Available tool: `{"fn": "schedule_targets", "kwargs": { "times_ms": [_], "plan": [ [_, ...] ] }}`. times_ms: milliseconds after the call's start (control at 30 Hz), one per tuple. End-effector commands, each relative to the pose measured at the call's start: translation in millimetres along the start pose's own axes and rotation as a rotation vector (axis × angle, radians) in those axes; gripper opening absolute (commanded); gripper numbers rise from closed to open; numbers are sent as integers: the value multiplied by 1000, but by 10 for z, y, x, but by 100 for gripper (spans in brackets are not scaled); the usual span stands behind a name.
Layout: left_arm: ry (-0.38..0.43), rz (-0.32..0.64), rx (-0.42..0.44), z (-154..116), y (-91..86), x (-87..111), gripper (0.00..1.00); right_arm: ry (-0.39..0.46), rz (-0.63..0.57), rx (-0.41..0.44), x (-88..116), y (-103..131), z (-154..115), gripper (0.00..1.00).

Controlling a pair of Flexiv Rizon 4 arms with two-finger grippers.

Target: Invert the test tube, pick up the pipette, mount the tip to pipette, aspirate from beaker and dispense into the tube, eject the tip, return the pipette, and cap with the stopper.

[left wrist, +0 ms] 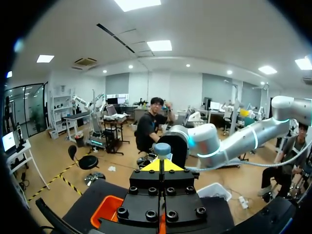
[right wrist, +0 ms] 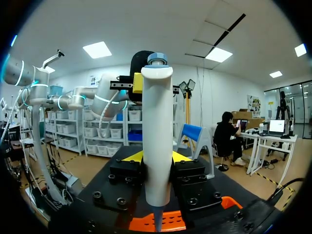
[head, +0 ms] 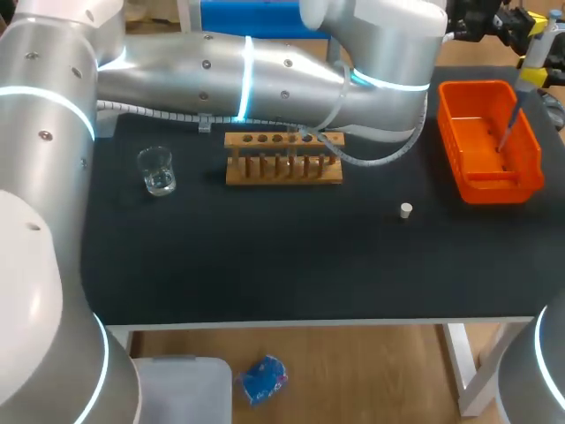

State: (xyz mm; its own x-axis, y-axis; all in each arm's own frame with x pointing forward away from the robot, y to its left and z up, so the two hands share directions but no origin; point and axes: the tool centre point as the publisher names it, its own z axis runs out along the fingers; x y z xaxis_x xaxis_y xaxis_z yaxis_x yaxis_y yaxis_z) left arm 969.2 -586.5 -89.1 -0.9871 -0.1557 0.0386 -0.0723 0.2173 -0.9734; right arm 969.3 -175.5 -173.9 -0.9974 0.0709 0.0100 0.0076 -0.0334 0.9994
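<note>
Evidently, the tip-ejection step is what is going on, judging by where everything is sitting. The right gripper (right wrist: 157,158) is pinching the white pipette (right wrist: 157,136) upright between its fingers, and in the head view that pipette (head: 521,93) is hanging over the orange bin (head: 499,187) at the far right corner of the tabletop (head: 265,265), its thin tip pointing down inside the bin. The left gripper (left wrist: 161,165), reaching across from the left side, is hovering right at the pipette's blue top knob (left wrist: 162,148), its fingers looking pressed together, though I cannot tell whether they are touching the knob. The beaker (head: 156,170) is standing near the left edge, the wooden rack (head: 282,159) is sitting along the far edge around the middle, and the small stopper (head: 405,209) is lying alone, right of centre, between rack and bin. Next, I am judging, the left fingers are needing to press straight down on the ejector while the right ones are keeping the pipette steady, so the tip is dropping into the bin and not onto the tabletop.
</note>
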Motion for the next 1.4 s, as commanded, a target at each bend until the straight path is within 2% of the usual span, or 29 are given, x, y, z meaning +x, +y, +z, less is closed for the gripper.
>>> {"fn": "schedule_targets", "kwargs": {
  "times_ms": [33,467,600,833,867,900,933,1033,1200,1300,1400],
  "plan": [
    [-5,-4,288,66,137,4,0,9,0,0,-29,82,-2,0],
    [-8,-16,285,65,164,-4,0,9,0,0,-29,82,-2,0],
    [-16,11,291,-15,30,2,0,9,0,0,-29,82,-2,0],
    [-12,54,330,-201,-347,30,0,9,0,0,-29,82,-2,0],
    [-12,57,334,-221,-378,33,3,9,0,0,-29,82,-2,0],
    [-13,61,335,-253,-418,38,31,9,0,0,-29,82,-2,0],
    [-20,66,329,-300,-466,42,100,9,0,0,-29,82,-2,0],
    [-44,77,317,-441,-530,57,100,9,0,0,-29,82,-2,0],
    [-101,58,267,-689,-526,144,100,9,0,0,-29,82,-2,0],
    [-142,56,220,-892,-471,248,100,9,0,0,-29,82,-2,0],
    [-196,34,192,-1145,-346,334,100,9,0,0,-29,82,-2,0]
  ]
}}
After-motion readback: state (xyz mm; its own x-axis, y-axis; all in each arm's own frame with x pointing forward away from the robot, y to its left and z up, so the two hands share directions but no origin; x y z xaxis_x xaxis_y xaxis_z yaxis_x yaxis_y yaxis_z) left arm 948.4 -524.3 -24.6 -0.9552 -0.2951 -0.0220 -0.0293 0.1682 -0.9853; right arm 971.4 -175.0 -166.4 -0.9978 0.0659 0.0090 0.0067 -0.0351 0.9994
